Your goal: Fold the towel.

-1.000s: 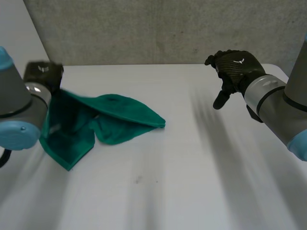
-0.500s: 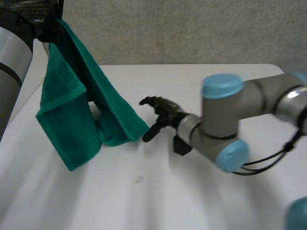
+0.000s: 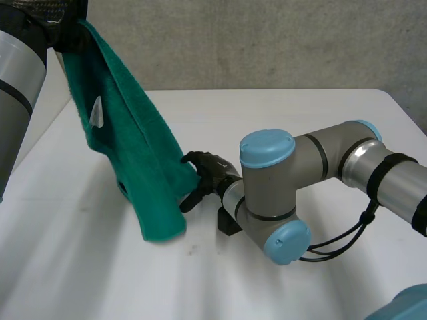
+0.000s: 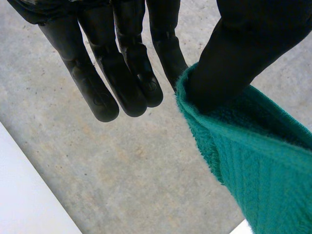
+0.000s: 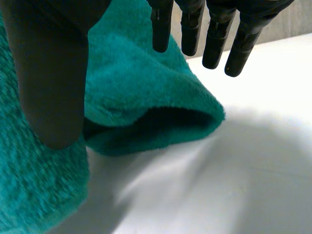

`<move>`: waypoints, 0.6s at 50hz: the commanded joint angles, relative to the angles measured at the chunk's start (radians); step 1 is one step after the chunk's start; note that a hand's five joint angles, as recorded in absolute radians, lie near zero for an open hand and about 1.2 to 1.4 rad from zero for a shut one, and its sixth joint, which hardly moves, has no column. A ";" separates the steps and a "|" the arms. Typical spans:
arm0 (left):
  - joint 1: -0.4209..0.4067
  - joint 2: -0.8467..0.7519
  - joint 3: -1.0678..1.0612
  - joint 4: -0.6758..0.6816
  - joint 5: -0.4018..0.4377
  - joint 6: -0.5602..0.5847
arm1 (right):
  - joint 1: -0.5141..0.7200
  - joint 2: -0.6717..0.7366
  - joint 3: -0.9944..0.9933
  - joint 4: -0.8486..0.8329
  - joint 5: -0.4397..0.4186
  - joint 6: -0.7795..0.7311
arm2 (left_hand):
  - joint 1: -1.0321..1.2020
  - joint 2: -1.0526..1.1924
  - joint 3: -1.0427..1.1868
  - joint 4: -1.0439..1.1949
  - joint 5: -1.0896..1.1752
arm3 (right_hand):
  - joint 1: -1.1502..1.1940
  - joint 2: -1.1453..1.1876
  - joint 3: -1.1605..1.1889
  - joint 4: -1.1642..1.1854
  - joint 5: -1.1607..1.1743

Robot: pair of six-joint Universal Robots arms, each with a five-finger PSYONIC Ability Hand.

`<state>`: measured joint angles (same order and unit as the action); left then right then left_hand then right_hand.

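A green towel (image 3: 133,147) hangs from my left hand (image 3: 57,17), which is raised high at the far left of the table. In the left wrist view the thumb pinches a corner of the towel (image 4: 258,161) against the fingers of the left hand (image 4: 126,58). The towel's lower end drags on the table, and a white tag (image 3: 97,115) shows on it. My right hand (image 3: 203,173) is low at the hanging towel's side edge, near its lower end. In the right wrist view the right hand (image 5: 48,73) is open, thumb and straight fingers spread over a fold of towel (image 5: 146,92).
The white table (image 3: 300,113) stretches bare to the right and front. My right arm (image 3: 280,193) reaches low across the middle of the table. A grey wall (image 3: 267,40) stands behind the table's far edge.
The left hand rose higher with the towel corner, so the towel now hangs long. The right hand swept left across the table and reached the towel's lower edge.
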<state>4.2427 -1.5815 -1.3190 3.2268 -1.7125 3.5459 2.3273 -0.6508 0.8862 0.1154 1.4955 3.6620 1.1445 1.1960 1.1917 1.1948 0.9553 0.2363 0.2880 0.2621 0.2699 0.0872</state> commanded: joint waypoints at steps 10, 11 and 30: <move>-0.027 0.043 -0.019 -0.004 -0.018 -0.021 | 0.063 0.160 -0.225 -0.020 0.046 0.004 | 0.252 0.200 0.205 0.201 0.266 | 0.948 0.896 0.922 0.914 0.922; -0.026 0.049 -0.017 -0.002 -0.021 -0.030 | 0.061 0.169 -0.234 -0.020 0.055 0.004 | 0.252 0.200 0.205 0.201 0.266 | 1.158 1.106 1.132 1.124 1.132; 0.155 0.002 -0.101 -0.005 -0.007 -0.035 | -0.207 -0.441 0.066 -0.068 0.105 -0.707 | 0.252 0.200 0.205 0.201 0.266 | 1.160 1.108 1.134 1.126 1.134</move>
<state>4.3400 -1.5433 -1.3685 3.2273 -1.7261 3.5110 2.1982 -0.8300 0.8311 0.0726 1.6696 3.2734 1.1445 1.1970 1.1919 1.1953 0.9553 0.9562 1.1699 1.1750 1.1879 0.9767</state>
